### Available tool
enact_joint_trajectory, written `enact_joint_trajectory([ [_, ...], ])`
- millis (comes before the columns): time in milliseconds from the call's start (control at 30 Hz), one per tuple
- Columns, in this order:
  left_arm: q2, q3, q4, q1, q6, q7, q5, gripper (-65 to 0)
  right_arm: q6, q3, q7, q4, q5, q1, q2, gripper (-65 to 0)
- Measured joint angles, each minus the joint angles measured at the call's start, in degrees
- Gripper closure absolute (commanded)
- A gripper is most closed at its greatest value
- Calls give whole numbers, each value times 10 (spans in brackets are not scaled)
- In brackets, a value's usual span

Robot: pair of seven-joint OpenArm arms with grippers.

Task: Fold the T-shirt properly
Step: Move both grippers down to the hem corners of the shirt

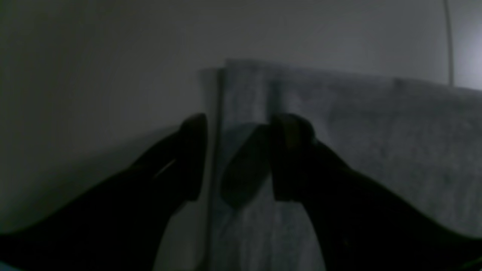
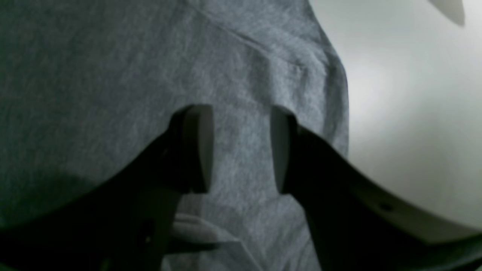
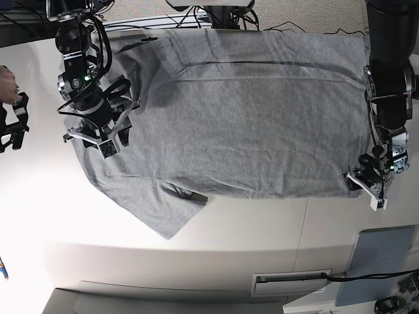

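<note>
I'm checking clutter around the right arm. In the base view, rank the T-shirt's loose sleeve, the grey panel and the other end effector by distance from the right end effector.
From the right end effector:
1. T-shirt sleeve, just below it.
2. Left end effector, across the shirt.
3. Grey panel, bottom corner beyond it.

Both arms are black, jointed in bulky segments, with black cables looped along the left-hand one in the base view. The right gripper [image 3: 99,139] and left gripper [image 3: 368,186] carry white brackets and dark fingers [image 2: 199,146] faced with black flat pads.
</note>
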Motion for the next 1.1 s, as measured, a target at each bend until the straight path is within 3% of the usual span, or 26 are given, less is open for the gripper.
enact_joint_trajectory([
  [200, 4, 0, 0, -1, -3, -4, -8, -282, 0, 0, -2, 0, 0, 0, 0, -249],
  [300, 4, 0, 0, -1, -3, -4, -8, -247, 0, 0, -2, 0, 0, 0, 0, -249],
  [533, 5, 0, -1, -1, -3, -4, -9, -2, 0, 0, -2, 0, 0, 0, 0, -249],
  [800, 6, 0, -1, 0, -5, -5, -10, 0, 3, 0, 0, -16, -33, 20, -1, -249],
  [1033, 7, 0, 0, -2, -5, 3, 3, 0, 6, 0, 2, -164, -18, 164, -27, -249],
  [1100, 7, 0, 1, -2, -9, 2, 16, 0, 28, 0, -4, -230, -9, 212, -38, -249],
])
